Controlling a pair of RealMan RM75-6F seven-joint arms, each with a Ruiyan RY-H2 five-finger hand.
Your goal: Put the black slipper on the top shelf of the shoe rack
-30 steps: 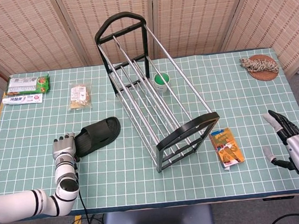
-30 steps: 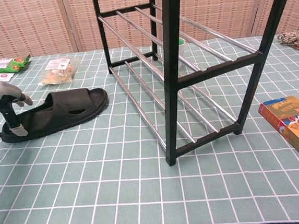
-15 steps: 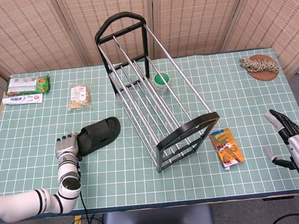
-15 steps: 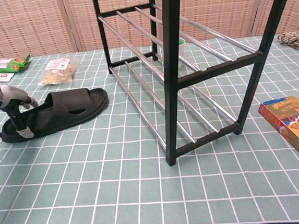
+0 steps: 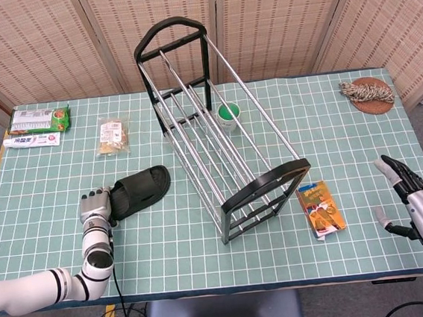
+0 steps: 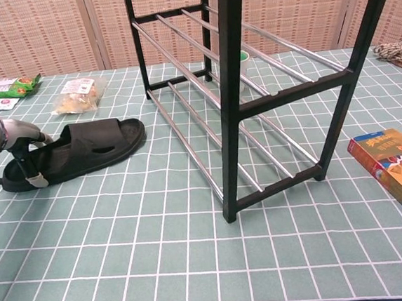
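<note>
- Head view: we see the black slipper (image 5: pixel 137 191) flat on the table (image 5: pixel 204 241), its long axis running from eight toward two o'clock, heel end at our left hand (image 5: pixel 95 208).
- Our left hand is far nearer; its fingers (image 6: pixel 28 169) touch the heel, not yet closed round it.
- Our right hand (image 5: pixel 418 202) hovers spread and empty, well apart.
- We judge the shoe rack (image 5: pixel 217 139) lies toward three o'clock.

Head view looks steeply down; chest view looks level; both share the shoe rack (image 5: pixel 217 135) (image 6: pixel 251 83).
</note>
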